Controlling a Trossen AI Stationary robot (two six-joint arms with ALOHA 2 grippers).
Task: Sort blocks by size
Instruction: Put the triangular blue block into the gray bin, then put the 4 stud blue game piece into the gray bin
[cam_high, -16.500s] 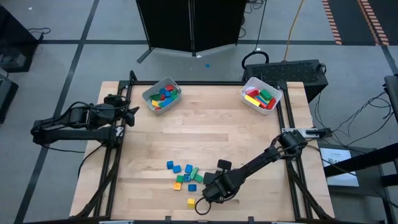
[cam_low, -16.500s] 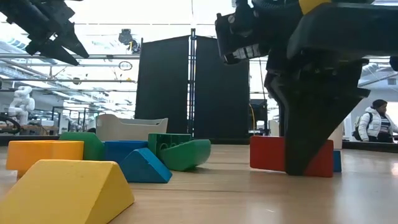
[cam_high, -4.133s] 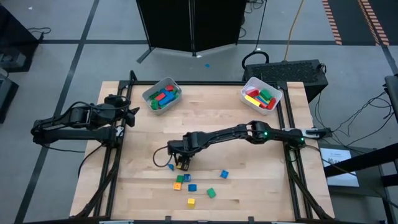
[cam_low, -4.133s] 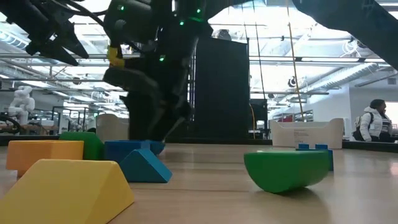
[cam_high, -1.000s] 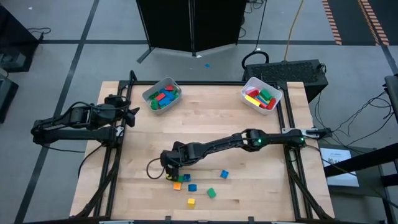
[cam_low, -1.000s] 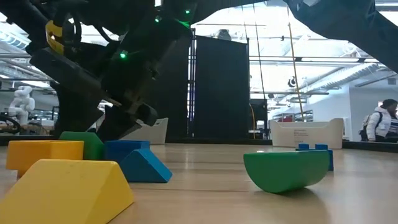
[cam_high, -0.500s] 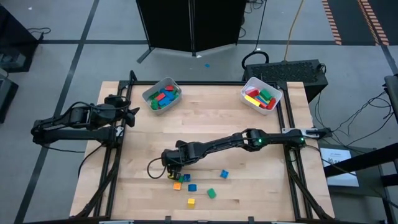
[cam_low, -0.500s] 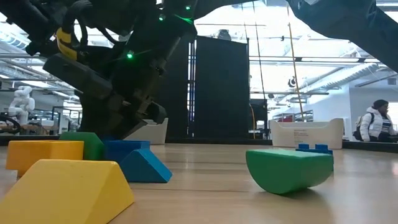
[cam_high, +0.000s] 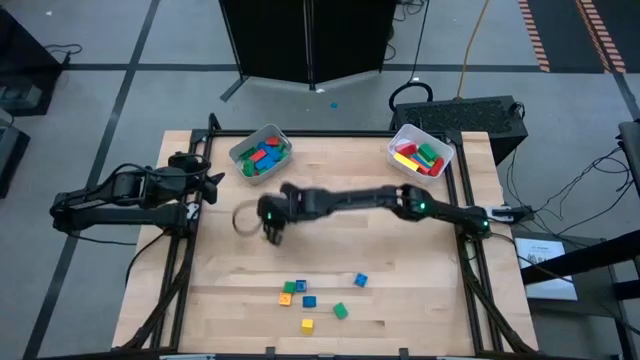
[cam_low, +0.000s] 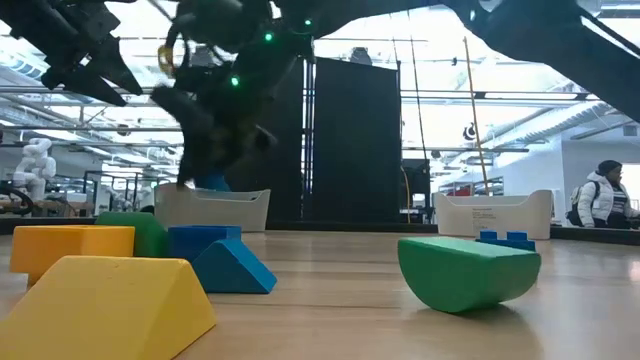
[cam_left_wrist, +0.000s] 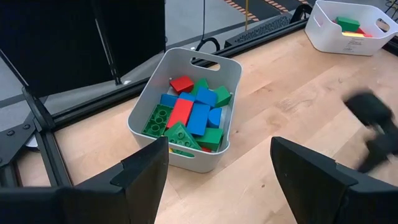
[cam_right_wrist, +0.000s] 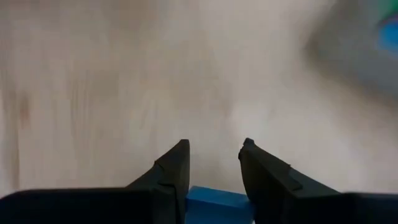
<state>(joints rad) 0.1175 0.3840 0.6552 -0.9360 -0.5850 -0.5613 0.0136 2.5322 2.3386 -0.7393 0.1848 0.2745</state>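
the right gripper (cam_high: 271, 236) hangs above the middle of the surface (cam_high: 400, 290), a little below the left bin (cam_high: 261, 153) in the high view; its jaws are closed partway on a blue block (cam_right_wrist: 214, 203), seen between the fingers in the right wrist view. the left gripper (cam_high: 210, 183) waits at the left edge, jaws spread wide and holding nothing. loose blocks (cam_high: 305, 300) lie low in the frame, near the bottom edge. the right bin (cam_high: 420, 151) sits at upper right.
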